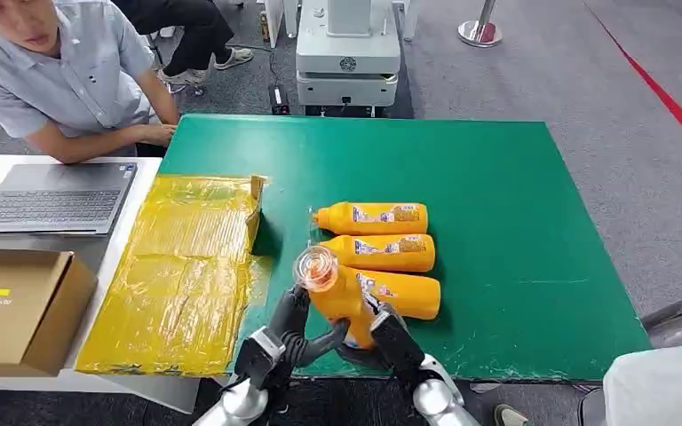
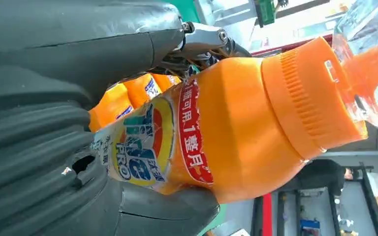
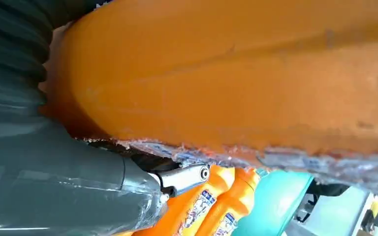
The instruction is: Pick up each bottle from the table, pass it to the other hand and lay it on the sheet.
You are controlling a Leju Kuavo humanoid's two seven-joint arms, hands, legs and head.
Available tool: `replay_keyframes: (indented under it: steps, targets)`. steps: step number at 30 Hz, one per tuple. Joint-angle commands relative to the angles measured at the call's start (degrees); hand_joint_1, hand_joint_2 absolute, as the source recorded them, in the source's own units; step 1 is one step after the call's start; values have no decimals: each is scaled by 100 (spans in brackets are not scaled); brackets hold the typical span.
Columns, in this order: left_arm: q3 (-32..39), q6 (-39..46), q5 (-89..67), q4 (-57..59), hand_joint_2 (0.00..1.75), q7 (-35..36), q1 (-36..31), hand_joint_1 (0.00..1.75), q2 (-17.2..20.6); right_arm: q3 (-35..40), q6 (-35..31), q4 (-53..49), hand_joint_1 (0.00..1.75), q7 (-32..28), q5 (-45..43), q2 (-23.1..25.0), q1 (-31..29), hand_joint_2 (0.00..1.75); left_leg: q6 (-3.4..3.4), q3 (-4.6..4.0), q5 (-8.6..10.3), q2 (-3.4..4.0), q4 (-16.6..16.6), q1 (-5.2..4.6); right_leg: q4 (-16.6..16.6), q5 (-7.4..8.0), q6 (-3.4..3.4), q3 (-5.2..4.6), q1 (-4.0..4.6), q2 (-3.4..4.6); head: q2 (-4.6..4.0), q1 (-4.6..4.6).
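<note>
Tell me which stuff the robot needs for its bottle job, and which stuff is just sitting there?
Needed: the held bottle, gripped by the left hand and right hand; three lying bottles on the green table; the yellow sheet.

Just sitting there: the laptop, the cardboard box, the white machine.

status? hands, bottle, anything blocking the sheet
Both hands, left hand and right hand, on raised bottle. Three bottles left on table. Yellow sheet unobstructed.

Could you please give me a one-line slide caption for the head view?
Both hands, left hand and right hand, hold an orange bottle upright beside the yellow sheet.
</note>
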Motion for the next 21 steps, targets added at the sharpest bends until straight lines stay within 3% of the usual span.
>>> replay_keyframes:
  steps: [1, 11, 12, 13, 15, 21]
  targets:
    - [-146, -206, 91, -36, 175, 95, -293, 175, -40, -44, -81, 24, 175, 30, 33, 77, -387, 175, 0, 0, 0, 0, 0, 0, 0, 0, 0, 0, 0, 0, 0, -2]
    - [-184, -57, -97, -36, 175, 258, -328, 175, -46, -49, -313, 74, 169, 96, 290, 55, -415, 175, 0, 0, 0, 0, 0, 0, 0, 0, 0, 0, 0, 0, 0, 2]
    - [-183, -57, -97, -36, 175, 258, -326, 175, -42, -49, -313, 78, 155, 96, 290, 53, -406, 175, 0, 0, 0, 0, 0, 0, 0, 0, 0, 0, 0, 0, 0, 2]
    - [-184, 49, -190, -46, 175, 325, -318, 175, -30, -121, -335, 65, 33, 110, 257, 77, -380, 175, 0, 0, 0, 0, 0, 0, 0, 0, 0, 0, 0, 0, 0, 2]
    - [-159, 238, -354, -42, 175, 412, -314, 175, -3, -209, -407, 68, 0, 146, 223, 117, -358, 175, 0, 0, 0, 0, 0, 0, 0, 0, 0, 0, 0, 0, 0, 0]
    - [-128, -34, -350, -261, 175, 548, -250, 175, 141, -317, -405, 73, 0, 160, 178, 136, -331, 175, 0, 0, 0, 0, 0, 0, 0, 0, 0, 0, 0, 0, 0, 2]
